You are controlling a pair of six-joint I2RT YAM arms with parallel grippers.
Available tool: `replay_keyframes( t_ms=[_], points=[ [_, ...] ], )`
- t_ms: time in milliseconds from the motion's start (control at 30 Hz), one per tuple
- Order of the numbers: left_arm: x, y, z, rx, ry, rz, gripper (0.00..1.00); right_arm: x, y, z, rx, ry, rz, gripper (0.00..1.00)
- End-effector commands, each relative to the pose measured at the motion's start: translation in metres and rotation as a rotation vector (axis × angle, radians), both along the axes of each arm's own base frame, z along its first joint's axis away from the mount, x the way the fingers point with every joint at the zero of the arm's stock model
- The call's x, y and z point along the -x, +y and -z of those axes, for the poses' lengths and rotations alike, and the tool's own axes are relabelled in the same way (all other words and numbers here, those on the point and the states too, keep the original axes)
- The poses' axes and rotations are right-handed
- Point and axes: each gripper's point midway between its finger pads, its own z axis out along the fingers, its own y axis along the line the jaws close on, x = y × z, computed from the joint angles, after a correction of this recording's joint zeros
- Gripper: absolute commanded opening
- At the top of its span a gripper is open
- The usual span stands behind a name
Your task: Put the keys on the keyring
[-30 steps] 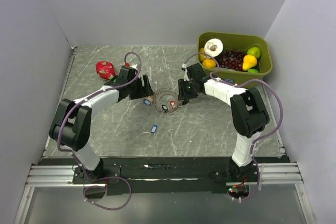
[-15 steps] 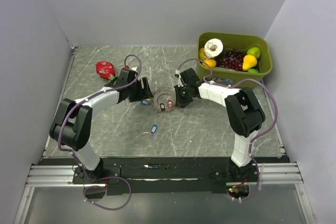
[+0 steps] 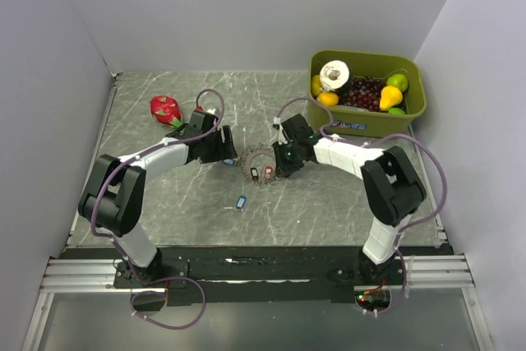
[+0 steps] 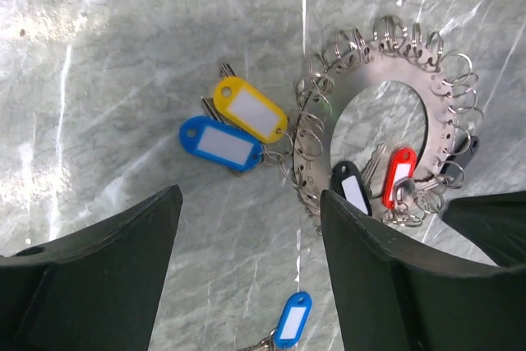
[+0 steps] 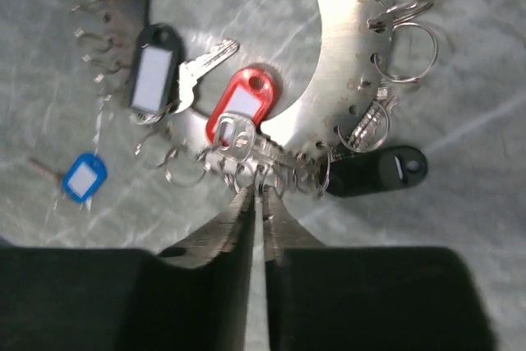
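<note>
The keyring (image 3: 257, 156) is a flat metal ring edged with small split rings, lying mid-table. Blue-tagged (image 4: 220, 144) and yellow-tagged (image 4: 246, 110) keys lie at its left edge. Black-tagged (image 4: 353, 188) and red-tagged (image 4: 400, 177) keys lie in its hole. One loose blue key (image 3: 241, 201) lies apart, nearer the arms. My left gripper (image 4: 251, 199) hangs open above the blue-tagged and yellow-tagged keys, with the loose blue key (image 4: 292, 319) between its fingers' lines. My right gripper (image 5: 256, 191) is pinched shut on a small split ring at the edge of the keyring (image 5: 353, 55).
A green bin (image 3: 411, 63) of fruit with a tape roll stands at the back right. A red dragon fruit (image 3: 166, 108) lies at the back left. A black fob (image 5: 378, 172) hangs off the keyring beside my right fingers. Grey walls close in the table.
My right gripper has slid left onto the keyring's edge and closed from partly open to a pinch. The keyring has shifted slightly. The left gripper has barely moved.
</note>
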Motion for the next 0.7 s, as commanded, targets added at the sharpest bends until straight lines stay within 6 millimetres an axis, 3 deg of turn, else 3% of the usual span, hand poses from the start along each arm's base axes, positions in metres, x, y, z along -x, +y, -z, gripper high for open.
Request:
replay_keyframes(
  t_ms=[0,33,133,267,433,667],
  points=[
    [-0.012,-0.009,-0.025,-0.027,-0.074,0.024,0.73,-0.015,0.001,-0.065,-0.07,-0.189,0.037,0.37],
    [-0.012,-0.012,-0.024,-0.027,-0.071,0.03,0.73,-0.017,0.0,-0.073,-0.075,-0.215,0.044,0.51],
    [-0.01,-0.023,-0.027,-0.046,-0.081,0.058,0.72,-0.021,-0.001,-0.092,-0.096,-0.281,0.048,0.63],
    [-0.01,-0.038,-0.032,-0.087,-0.099,0.094,0.72,-0.023,-0.003,-0.088,-0.066,-0.27,0.04,0.64],
    [-0.005,-0.046,-0.03,-0.043,-0.074,0.1,0.69,-0.022,0.002,-0.069,-0.051,-0.229,0.01,0.61],
    [0.006,-0.042,-0.018,-0.045,-0.019,0.084,0.68,-0.008,0.027,-0.067,-0.033,-0.248,-0.073,0.56]
  ],
)
